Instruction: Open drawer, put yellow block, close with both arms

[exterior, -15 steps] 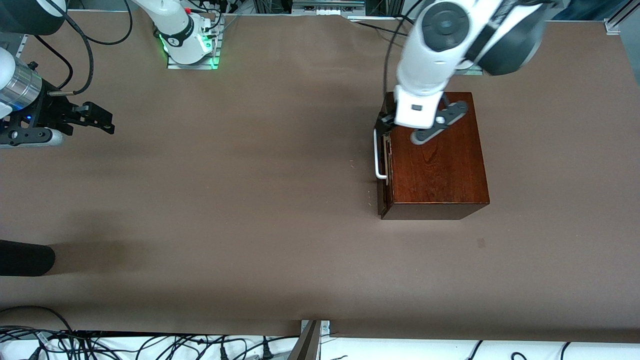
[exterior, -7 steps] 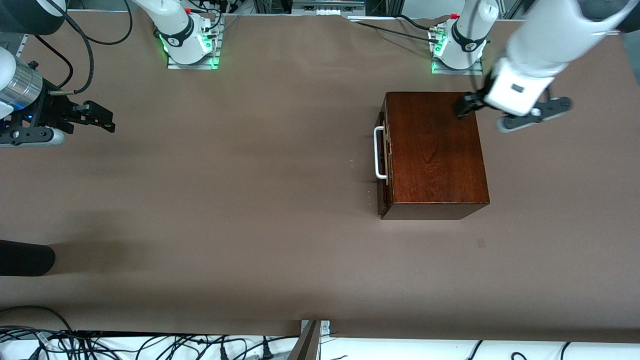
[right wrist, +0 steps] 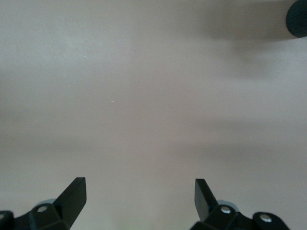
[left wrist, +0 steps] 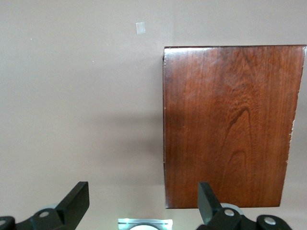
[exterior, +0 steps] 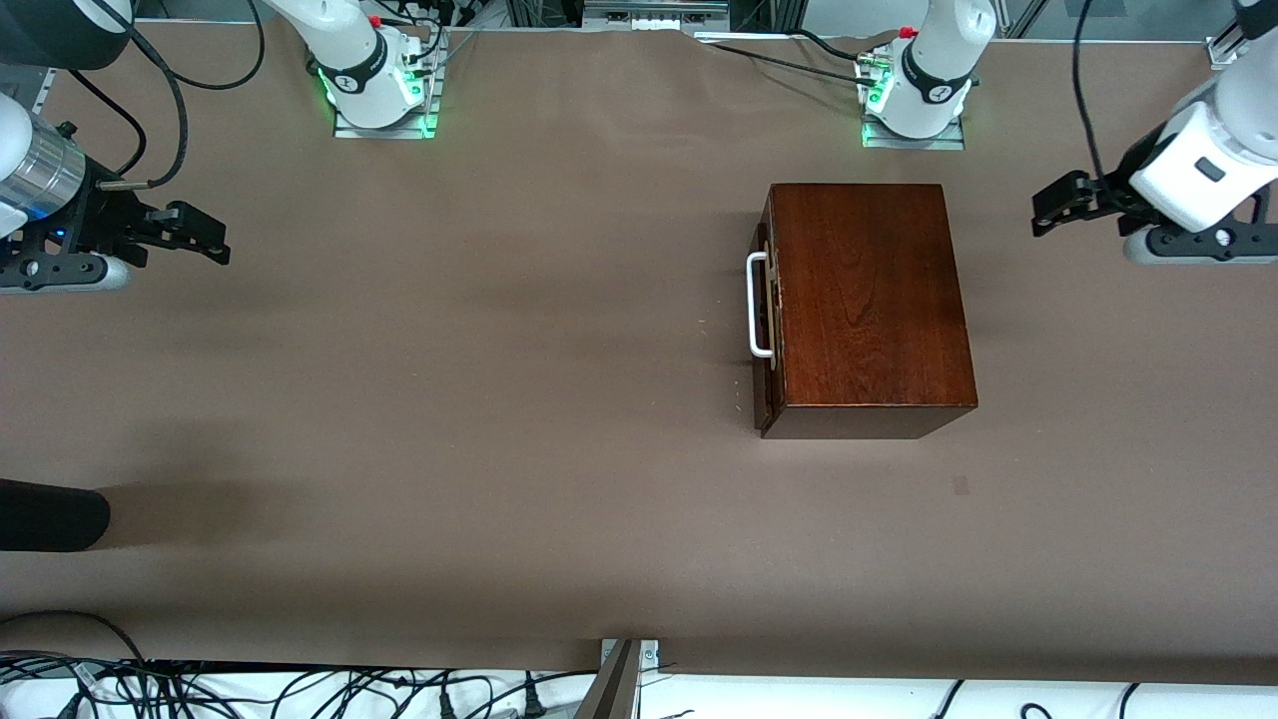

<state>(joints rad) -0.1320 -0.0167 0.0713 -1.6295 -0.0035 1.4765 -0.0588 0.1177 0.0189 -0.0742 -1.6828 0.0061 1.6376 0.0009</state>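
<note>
**Drawer shut, both grippers away from it**

The box (exterior: 869, 305) stands toward the left arm's end of the table, and the drawer (exterior: 767, 330) in it looks closed — its front sits nearly flush with the box. The white handle (exterior: 756, 305) is on the side that faces the right arm's end; its long axis runs from the robots' bases toward the front camera.

The left gripper (exterior: 1063, 203) hangs over bare table beside the box, on the side away from the handle, with fingers spread and nothing between them. In the left wrist view the box top (left wrist: 228, 124) lies ahead of the fingers (left wrist: 76, 199), apart from them. This arm is the nearer one to the box, but the handle is on the box's other face.

The right gripper (exterior: 195, 237) waits over the table's right-arm end, well apart from the box, its fingers (right wrist: 74, 191) also spread and empty.

The yellow block shows in no view — I judge it is inside the closed drawer.
</note>
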